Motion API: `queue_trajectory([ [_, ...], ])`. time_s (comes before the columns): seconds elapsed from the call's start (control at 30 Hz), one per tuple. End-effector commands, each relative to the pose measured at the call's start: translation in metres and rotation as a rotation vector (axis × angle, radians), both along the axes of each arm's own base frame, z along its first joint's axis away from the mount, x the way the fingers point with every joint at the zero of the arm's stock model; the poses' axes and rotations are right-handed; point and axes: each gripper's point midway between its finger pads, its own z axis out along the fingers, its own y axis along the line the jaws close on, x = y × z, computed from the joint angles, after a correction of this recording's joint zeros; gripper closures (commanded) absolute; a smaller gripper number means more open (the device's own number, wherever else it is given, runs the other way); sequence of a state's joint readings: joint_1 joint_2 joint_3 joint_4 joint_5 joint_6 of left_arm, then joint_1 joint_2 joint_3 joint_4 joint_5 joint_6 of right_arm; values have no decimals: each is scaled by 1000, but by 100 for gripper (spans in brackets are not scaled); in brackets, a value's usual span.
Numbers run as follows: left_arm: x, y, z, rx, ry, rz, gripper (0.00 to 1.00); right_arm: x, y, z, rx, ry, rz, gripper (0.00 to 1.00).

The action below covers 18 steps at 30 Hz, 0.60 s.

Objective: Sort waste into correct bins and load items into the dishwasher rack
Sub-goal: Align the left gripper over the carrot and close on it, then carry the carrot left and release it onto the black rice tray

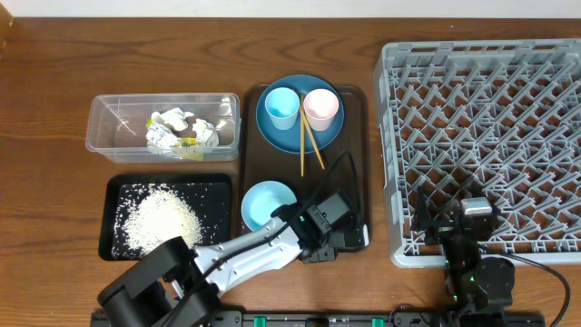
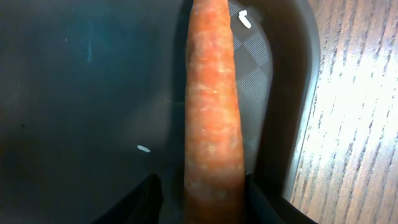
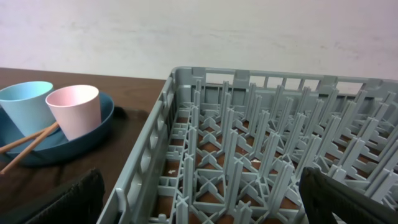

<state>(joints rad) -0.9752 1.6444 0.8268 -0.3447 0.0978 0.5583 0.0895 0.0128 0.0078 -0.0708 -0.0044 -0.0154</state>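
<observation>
One carrot (image 2: 211,112), seen by left wrist cam only: ran lengthwise betw. the fingers, over floor of brown serving tray (image 2: 298,93), just beside its rim; 2 rice grains (image 2: 143,148) near. Overhead hid it under left gripper (image 1: 334,238) at tray's near right corner. Jaws part-closed, flanking carrot closely on both sides; firm clamp or not, cannot tell. Right gripper (image 1: 461,222) at near edge of dishwasher rack (image 1: 481,136), jaws spread wide, nothing betw. them. Right wrist cam showed rack pegs side-on.
</observation>
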Motion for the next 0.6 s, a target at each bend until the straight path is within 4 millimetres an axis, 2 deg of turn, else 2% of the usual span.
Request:
queue_trajectory([
  [0.0,-2,4,-5,10,9,-7,56,0,-1,-2,-16,4,-3,1],
  [0.3,-2,4,-6,9,10,-7,56,0,-1,-2,-16,4,-4,1],
  [0.57,-2,4,-21,29,22,-6,55,0,-1,-2,-16,4,-3,1],
])
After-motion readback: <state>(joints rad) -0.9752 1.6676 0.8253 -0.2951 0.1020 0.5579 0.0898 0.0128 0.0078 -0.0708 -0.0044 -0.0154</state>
